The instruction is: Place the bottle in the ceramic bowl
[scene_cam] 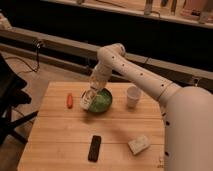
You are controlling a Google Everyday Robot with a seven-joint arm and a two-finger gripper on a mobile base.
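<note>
At left rim of ceramic bowl (105, 103), hand (91, 94) shut and empty; gripper tilted, lower end above rim. White casing on gripper, writing too small to read. Bowl glossy green inside. White cup (133, 96) right of bowl, contents hidden. Bench (55, 135) also carries orange item (69, 100) left of bowl, black bar (94, 148) and pale block (139, 144) nearer front.
</note>
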